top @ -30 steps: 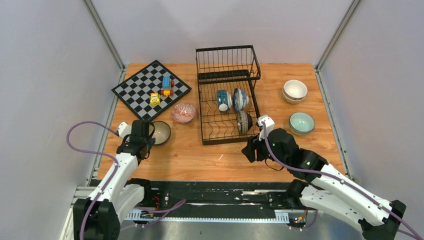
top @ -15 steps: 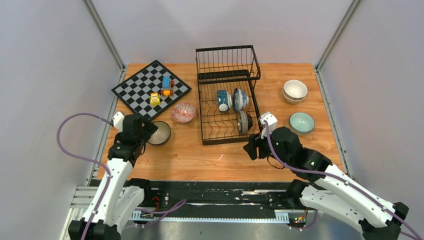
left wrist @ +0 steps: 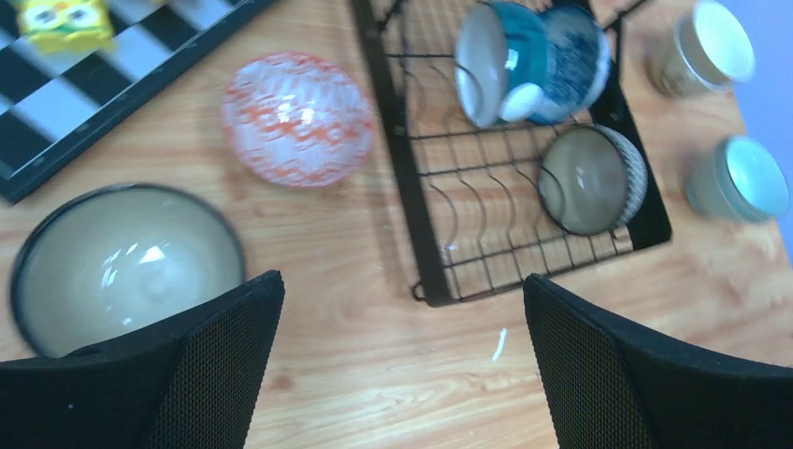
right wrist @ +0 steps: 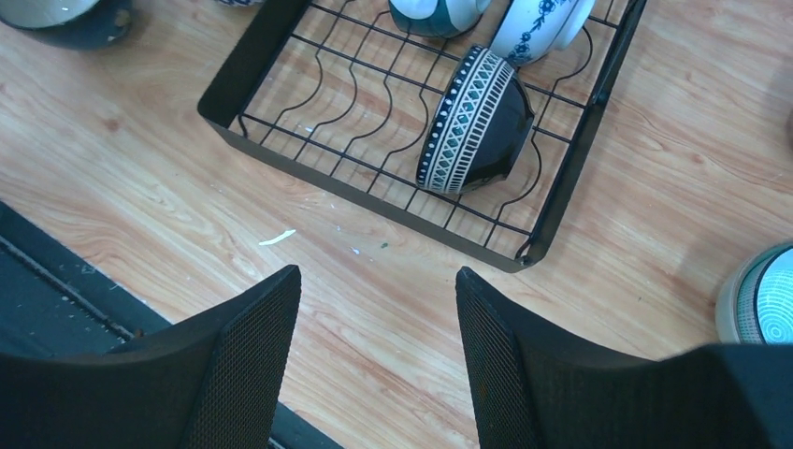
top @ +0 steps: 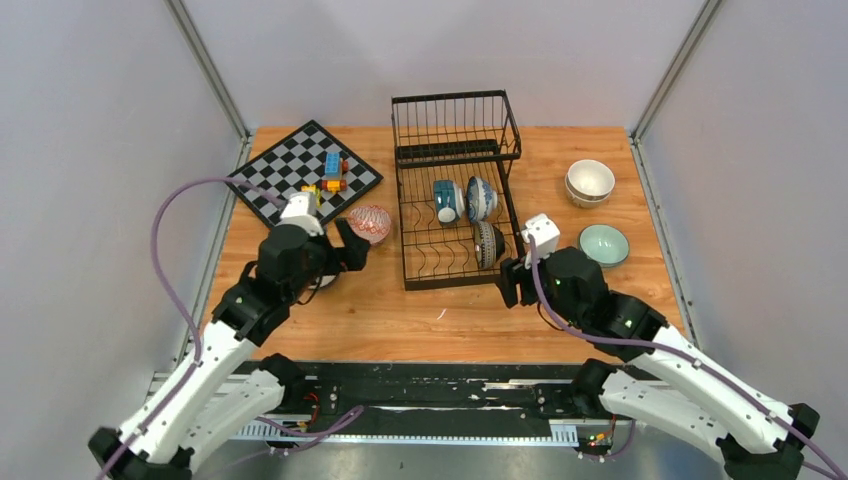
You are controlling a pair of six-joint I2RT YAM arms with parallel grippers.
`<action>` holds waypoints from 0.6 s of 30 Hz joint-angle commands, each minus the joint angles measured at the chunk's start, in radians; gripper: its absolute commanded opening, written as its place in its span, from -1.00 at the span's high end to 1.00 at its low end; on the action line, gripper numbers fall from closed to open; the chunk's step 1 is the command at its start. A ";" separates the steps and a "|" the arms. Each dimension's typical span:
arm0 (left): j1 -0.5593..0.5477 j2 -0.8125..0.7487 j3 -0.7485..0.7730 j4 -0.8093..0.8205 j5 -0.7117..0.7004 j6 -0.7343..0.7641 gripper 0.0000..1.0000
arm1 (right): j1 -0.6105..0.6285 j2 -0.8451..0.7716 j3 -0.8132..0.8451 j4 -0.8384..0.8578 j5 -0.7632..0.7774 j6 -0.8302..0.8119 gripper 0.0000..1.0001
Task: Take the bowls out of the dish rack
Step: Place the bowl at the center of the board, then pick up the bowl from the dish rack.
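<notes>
Dish rack (top: 403, 225) holds three bowls (top: 449, 200) on edge. Left gripper (left wrist: 400, 313) gapes wide, empty; right gripper (right wrist: 377, 304) stands parted, empty.

Wooden table (top: 400, 310), pale grey walls (top: 90, 150), metal posts (top: 205, 65)

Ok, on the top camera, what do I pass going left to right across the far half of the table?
chessboard → red-pink patterned bowl → teal bowl standing in the dish rack → blue-white bowl beside it in the rack → stacked cream bowls
</notes>
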 commanded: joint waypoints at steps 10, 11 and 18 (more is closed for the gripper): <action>-0.367 0.211 0.109 0.188 -0.093 0.236 -1.00 | -0.003 0.086 -0.046 0.100 0.314 0.087 -0.29; -0.381 0.222 0.115 0.195 -0.092 0.239 -1.00 | -0.003 0.080 -0.054 0.115 0.323 0.077 -0.29; -0.435 0.278 0.032 0.376 -0.007 0.180 -1.00 | -0.013 0.032 -0.058 0.093 0.344 0.046 -0.28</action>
